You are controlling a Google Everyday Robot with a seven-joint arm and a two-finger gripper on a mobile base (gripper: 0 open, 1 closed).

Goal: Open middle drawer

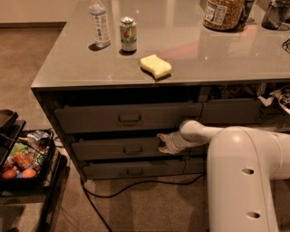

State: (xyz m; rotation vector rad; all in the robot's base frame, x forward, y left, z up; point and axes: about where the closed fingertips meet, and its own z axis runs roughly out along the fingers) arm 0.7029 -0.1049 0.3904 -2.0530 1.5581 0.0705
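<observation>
Looking at the feed, my gripper (pixel 164 142) is up against the right end of the middle drawer (pixel 115 149), well to the side of its little pull handle (pixel 132 149), and I honestly can't tell if it's clamped on anything or loose. My worry is that pulling from that far off-centre racks the drawer sideways and jams it. Or the gripper just slips off the front edge.

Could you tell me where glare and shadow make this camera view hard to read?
Camera view: reddish reflections wash the glossy countertop below the jar; deep shadow fills the gap above the middle drawer, with the gripper at its right end; water bottle and can cast small shadows.
</observation>
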